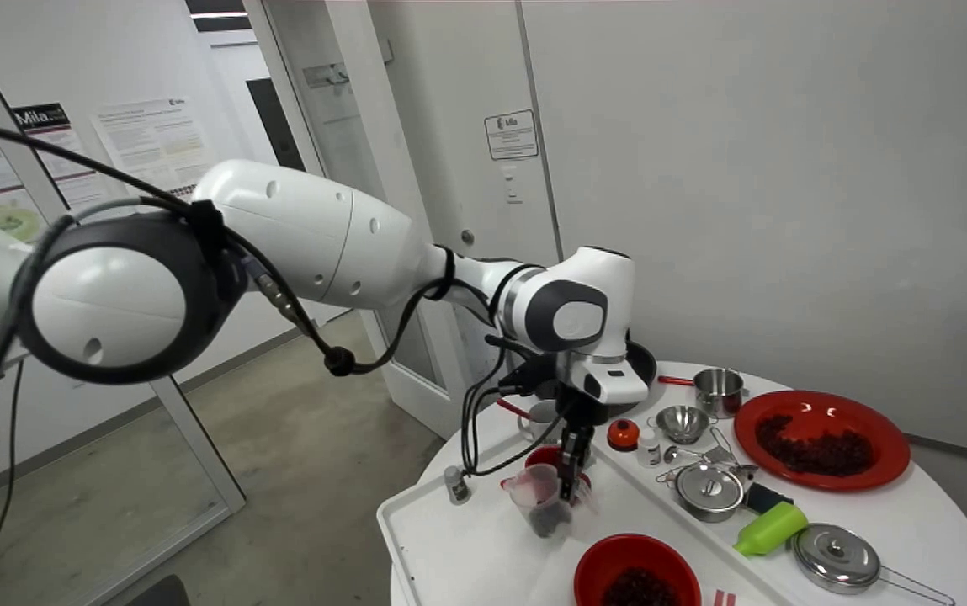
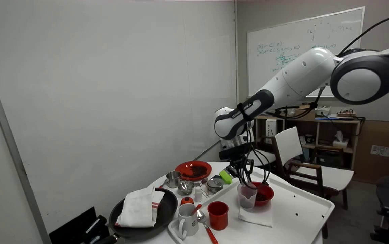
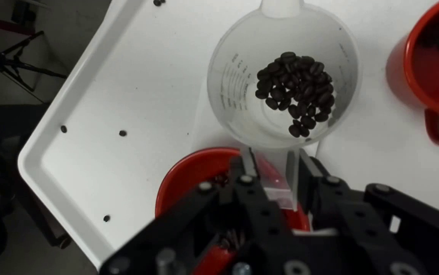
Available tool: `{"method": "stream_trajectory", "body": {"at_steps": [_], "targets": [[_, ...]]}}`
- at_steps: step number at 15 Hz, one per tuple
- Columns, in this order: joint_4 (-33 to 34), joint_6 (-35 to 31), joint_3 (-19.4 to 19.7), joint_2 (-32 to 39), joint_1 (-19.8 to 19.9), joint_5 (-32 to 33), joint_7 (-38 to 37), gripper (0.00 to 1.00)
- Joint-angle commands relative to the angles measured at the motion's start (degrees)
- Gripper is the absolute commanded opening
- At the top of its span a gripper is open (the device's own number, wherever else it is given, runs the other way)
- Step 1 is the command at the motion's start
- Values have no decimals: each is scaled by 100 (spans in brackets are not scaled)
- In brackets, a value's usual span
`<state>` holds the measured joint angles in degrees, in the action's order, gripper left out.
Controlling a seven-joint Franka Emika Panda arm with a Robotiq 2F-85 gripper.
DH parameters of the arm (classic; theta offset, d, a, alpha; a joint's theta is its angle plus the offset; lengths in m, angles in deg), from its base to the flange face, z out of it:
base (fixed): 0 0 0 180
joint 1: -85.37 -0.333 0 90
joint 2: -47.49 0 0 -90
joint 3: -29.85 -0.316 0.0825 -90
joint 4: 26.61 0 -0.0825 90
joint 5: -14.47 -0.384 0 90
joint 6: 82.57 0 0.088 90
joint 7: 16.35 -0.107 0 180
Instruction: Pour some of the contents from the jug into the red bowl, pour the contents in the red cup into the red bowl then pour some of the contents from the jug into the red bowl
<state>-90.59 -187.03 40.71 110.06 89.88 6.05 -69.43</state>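
In the wrist view, from the left, the white tray [image 3: 89,164] carries the red bowl [image 3: 188,175]; next, the gripper [image 3: 272,162], its jaws a little apart, holds the clear jug [image 3: 242,118] by its handle, with dark beans [image 3: 299,88] inside; at right is the red cup [image 3: 412,80].

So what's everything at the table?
bowl: 1, red, tray
cup: 1, red, tray
jug: 1, clear, near bowl
beans: many, dark, jug, tray
spoon: 1, silver-red, tray
mug: 1, white, by spoon
napkin: 1, white, tray
pan: 1, black, table
cloth: count unclear, white, pan
dish: 1, red, table
lidded pots: 2, silver, table
bottle: 1, green, table
little things: several, mixed, table
tray: 1, white, table
arm: 1, white, overhead
end effector: 1, black, gripping jug
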Motion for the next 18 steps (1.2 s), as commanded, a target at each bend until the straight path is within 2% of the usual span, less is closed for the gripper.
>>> {"method": "stream_trajectory", "body": {"at_steps": [1,5,10,11,14,18], "targets": [[288,218,2,-45,337,-99,-274,12],[517,269,-16,-29,639,-158,-474,12],[685,207,109,79,758,-173,-1364,11],[1148,327,82,407,781,-127,-1632,11],[1536,267,176,715,658,15,-2542,11],[1978,415,163,1023,625,190,-3277,11]]}}
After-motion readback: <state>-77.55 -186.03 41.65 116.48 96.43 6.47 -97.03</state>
